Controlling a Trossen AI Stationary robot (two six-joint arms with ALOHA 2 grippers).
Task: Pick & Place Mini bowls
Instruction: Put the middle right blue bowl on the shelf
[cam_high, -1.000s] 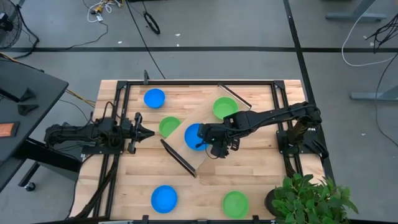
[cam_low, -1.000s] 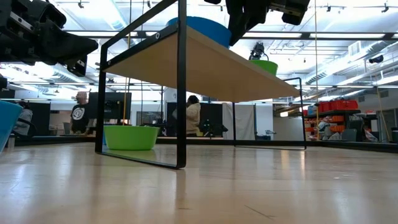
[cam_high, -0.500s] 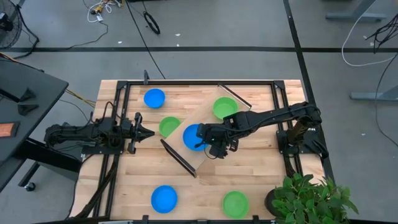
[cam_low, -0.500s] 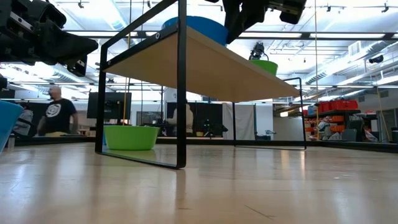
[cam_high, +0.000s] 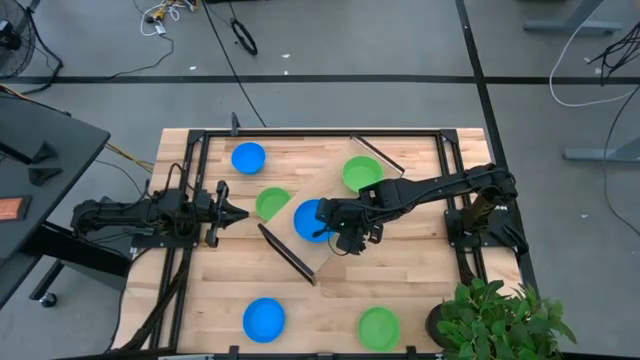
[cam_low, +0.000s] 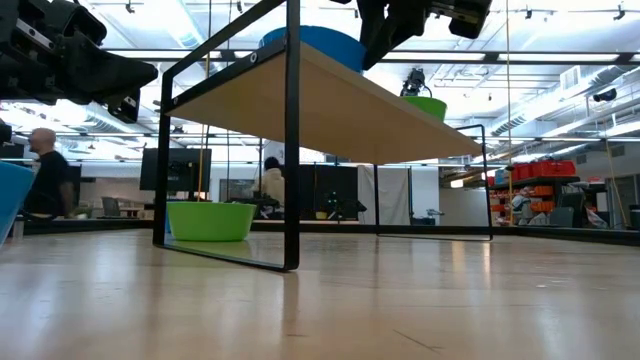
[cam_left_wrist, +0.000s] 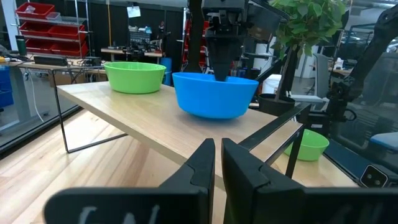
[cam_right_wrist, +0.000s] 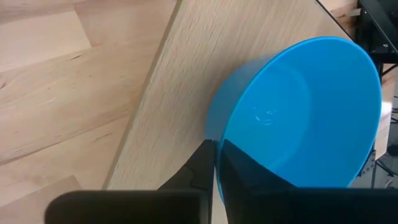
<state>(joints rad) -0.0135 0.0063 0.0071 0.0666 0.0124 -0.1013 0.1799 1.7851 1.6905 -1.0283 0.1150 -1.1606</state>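
Observation:
A blue mini bowl (cam_high: 311, 219) sits on the raised pale wooden tray (cam_high: 312, 256) at mid-table, and my right gripper (cam_right_wrist: 216, 153) is shut on its rim. A green mini bowl (cam_high: 361, 172) stands at the tray's far end. Another green bowl (cam_high: 271, 203) rests on the table beside the tray, partly under its edge in the low view (cam_low: 210, 220). A blue bowl (cam_high: 248, 157) lies far left. Another blue bowl (cam_high: 264, 318) and a green bowl (cam_high: 378, 326) lie near the front edge. My left gripper (cam_high: 240, 213) waits shut at the left, pointing level at the tray. My right gripper holds the blue bowl by its rim (cam_right_wrist: 219, 133), on the side toward the table's right. One finger (cam_right_wrist: 236, 169) is inside the bowl and the other (cam_right_wrist: 200, 163) is against the outer wall. The fingers slant down from above and from the right. The bowl stands upright, its base (cam_left_wrist: 214, 114) on the tray.
The tray stands on thin black wire legs (cam_low: 291, 150) and lies slantwise across the table. Black rails (cam_high: 320, 132) frame the tabletop. A potted plant (cam_high: 495, 320) stands at the near right corner. A person (cam_low: 48, 180) is in the room beyond.

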